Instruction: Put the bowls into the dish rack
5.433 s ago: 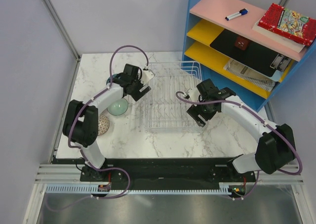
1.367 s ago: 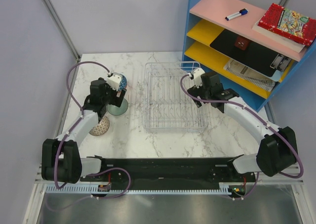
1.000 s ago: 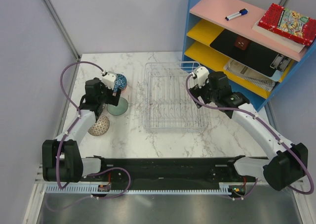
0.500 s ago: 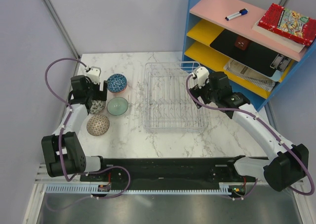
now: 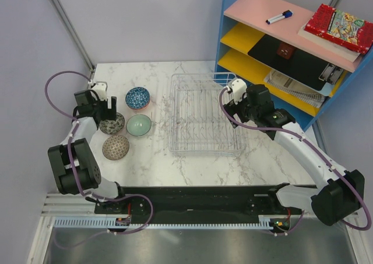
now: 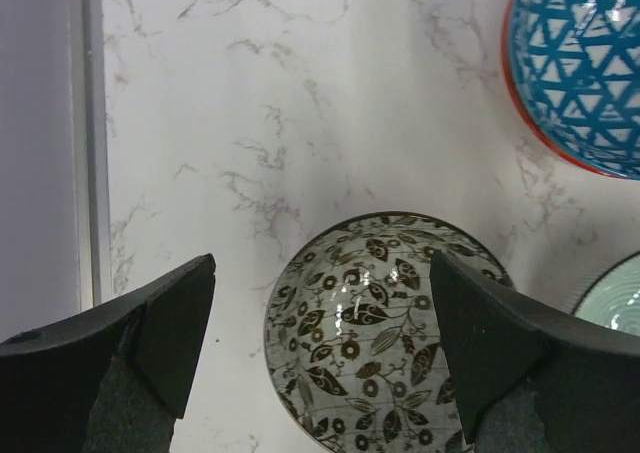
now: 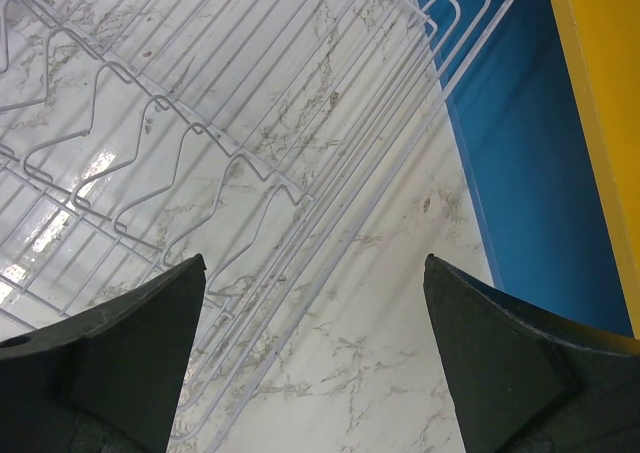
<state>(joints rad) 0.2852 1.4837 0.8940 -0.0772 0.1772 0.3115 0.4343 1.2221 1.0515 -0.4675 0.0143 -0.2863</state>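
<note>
Left arm [image 5: 78, 133] has swung away from the rack [image 5: 204, 115], across the bowls, out to the left edge of the bench [image 5: 151, 165] in the last few seconds. It now hovers by the leaf bowl [image 5: 111, 123]. Left jaws are wide and empty. In the wrist view they straddle the leaf bowl [image 6: 380, 323] from above, not touching as far as I can tell. Right arm [image 5: 297, 144] has gone from the rack's near right side to its far right corner and has sat there for the last second. Right jaws are wide and empty, over the rack's [image 7: 200, 123] right rim, next to the shelf [image 7: 520, 153].

My read: no bowl is loaded yet, the rack holds nothing, and the first pick is being lined up on the leaf bowl. All four bowls sit on the bench left of the rack, apart from it. Blue bowl [image 5: 138, 98] is farthest back, green bowl [image 5: 139, 125] is nearest the rack, the leaf bowl is just left of that, and the dotted bowl [image 5: 115, 147] is nearest the arm bases.

Bowls look like glazed ceramic, round and glossy.
- Leaf bowl: grey-white with a dark leaf and flower print, glare spot inside.
- Blue bowl [image 6: 580, 63]: triangle lattice, red-orange rim.
- Green bowl [image 6: 615, 293]: pale, with fine concentric ridges.
- Dotted bowl: tan; can't tell if it's upside down.

Rack is thin white wire, see-through, with a grid floor, zigzag dividers and low sides. Bench is a smooth white marble look.
</note>
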